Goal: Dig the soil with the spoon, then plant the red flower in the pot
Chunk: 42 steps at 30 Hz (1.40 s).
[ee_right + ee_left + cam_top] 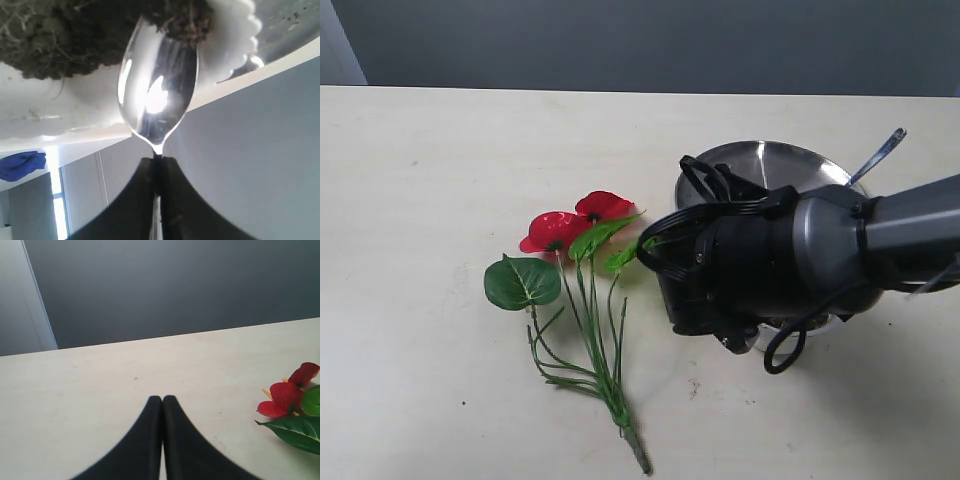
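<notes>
Toward the right edge of the desk (pixel 420 200), the right gripper (pixel 158 165) clamps the shiny spoon (pixel 157 85), its rounded bowl touching crumbly dark soil (pixel 75 35) just ahead. The left gripper (pixel 162 402) is closed, empty.

Right arm's grey forearm (pixel 910 225), bulky black wrist housing (pixel 750 270), black cables (pixel 720 212) looping out; left gripper (pixel 162 400) smooth, tapered, black.

The red flower (pixel 582 225) lies on the table (pixel 420 200) left of the plate (pixel 780 165), blooms to the rear, stem end to the front. The right arm (pixel 800 250) reaches across the plate; under it, the spoon (pixel 157 95) tip sits in the soil (pixel 75 35) inside the pot (pixel 75 110), apparently on the plate.
</notes>
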Tool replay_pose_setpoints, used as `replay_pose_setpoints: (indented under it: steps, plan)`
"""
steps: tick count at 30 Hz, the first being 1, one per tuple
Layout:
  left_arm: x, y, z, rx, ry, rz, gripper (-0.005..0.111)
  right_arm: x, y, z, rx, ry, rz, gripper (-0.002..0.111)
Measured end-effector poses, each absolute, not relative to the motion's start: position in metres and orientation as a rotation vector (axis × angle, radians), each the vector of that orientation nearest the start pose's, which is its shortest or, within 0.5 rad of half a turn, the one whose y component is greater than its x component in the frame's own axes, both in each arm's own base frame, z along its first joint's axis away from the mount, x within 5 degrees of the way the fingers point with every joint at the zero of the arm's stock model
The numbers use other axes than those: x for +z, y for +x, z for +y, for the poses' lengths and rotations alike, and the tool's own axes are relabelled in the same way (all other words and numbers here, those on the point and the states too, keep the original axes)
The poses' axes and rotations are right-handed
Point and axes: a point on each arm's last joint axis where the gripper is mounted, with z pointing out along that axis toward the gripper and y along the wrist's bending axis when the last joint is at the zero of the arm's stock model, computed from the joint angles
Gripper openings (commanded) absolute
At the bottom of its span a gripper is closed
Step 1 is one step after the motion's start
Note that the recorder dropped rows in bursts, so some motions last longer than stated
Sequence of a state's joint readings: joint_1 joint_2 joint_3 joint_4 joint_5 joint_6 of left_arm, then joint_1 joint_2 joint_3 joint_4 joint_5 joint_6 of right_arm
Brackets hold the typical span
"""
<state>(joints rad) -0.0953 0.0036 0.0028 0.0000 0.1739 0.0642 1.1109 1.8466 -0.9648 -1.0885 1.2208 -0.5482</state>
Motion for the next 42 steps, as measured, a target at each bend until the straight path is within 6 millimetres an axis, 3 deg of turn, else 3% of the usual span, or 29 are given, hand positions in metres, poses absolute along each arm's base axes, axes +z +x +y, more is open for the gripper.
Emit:
replay_pose_setpoints:
  steps: [7, 12, 17, 28, 34, 42]
  plan:
    - [0.196, 0.056, -0.005, -0.024, 0.133, 1.659, 0.0, 0.173, 0.204, 0.231, -1.532, -2.607, 1.196, -0.001]
    - [0.196, 0.056, -0.005, -0.024, 0.133, 1.659, 0.0, 0.196, 0.217, 0.212, -1.51, -2.494, 1.339, -0.001]
    - [0.196, 0.056, -0.005, -0.024, 0.133, 1.659, 0.0, 0.211, 0.218, 0.205, -1.505, -2.451, 1.362, -0.001]
    - [0.196, 0.056, -0.005, -0.024, 0.133, 1.659, 0.0, 0.154, 0.183, 0.18, -1.604, -2.731, 1.183, -0.001]
    - [0.196, 0.056, -0.005, -0.024, 0.133, 1.659, 0.0, 0.153, 0.177, 0.182, -1.642, -2.722, 1.096, -0.001]
    - [0.196, 0.056, -0.005, -0.024, 0.133, 1.659, 0.0, 0.156, 0.181, 0.188, -1.665, -2.596, 1.123, -0.001]
